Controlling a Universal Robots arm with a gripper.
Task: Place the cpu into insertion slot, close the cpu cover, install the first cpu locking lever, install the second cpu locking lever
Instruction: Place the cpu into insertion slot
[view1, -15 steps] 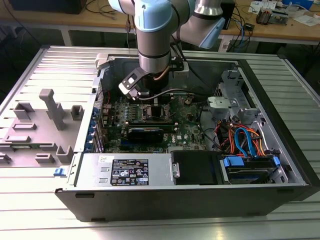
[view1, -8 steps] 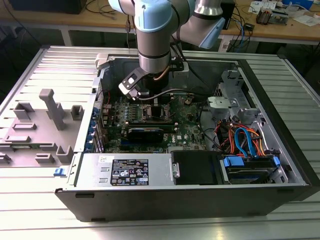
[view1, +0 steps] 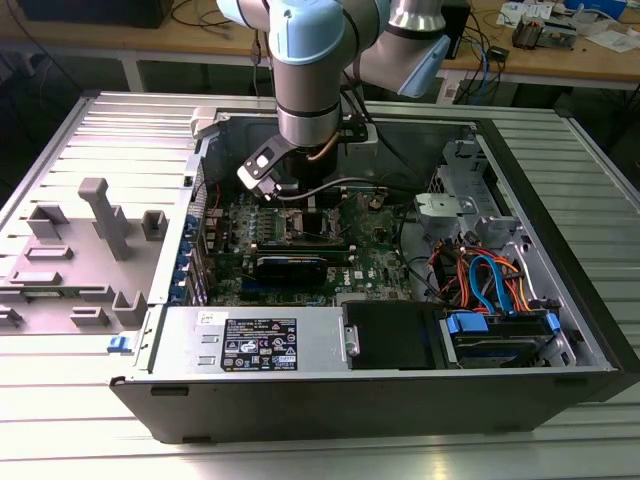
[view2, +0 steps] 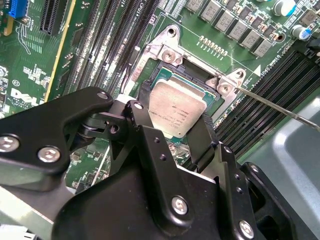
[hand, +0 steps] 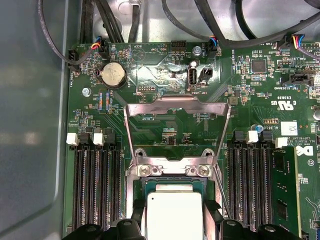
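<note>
The black two-fingered tool (view2: 174, 125) is clenched on the flat square silvery cpu (view2: 177, 107), one of its fingers (view2: 204, 135) pressed to each opposite edge. The chip sits right over the square insertion slot (view2: 167, 50) with its silvery metal rim, inside the rim's outline. Whether it is already bedded or a touch above, I cannot tell from where I stand.

In the first wrist view the thin silvery windowed cpu cover (hand: 177, 104) stands swung open beyond the slot (hand: 172, 171), clear of the chip (hand: 174, 215). A thin silvery wire locking lever (view2: 280, 110) runs out unlatched beside the socket, close to one finger.

That is where I would worry. If the chip is a little skewed or tipped when it is let go, a corner could ride up on the rim, or the fine contacts beneath could bend. A finger dragging as it parts could shift the chip, and the open frame could drop onto the tool if knocked.

Long black parallel memory slots (hand: 95, 185) flank the socket on the green circuit board (hand: 260, 100). In the upper middle of the exterior view the pale blue and grey arm (view1: 305, 90) reaches down into the open dark computer case (view1: 380, 395), which lies on the ribbed metal worktop (view1: 60, 420).
</note>
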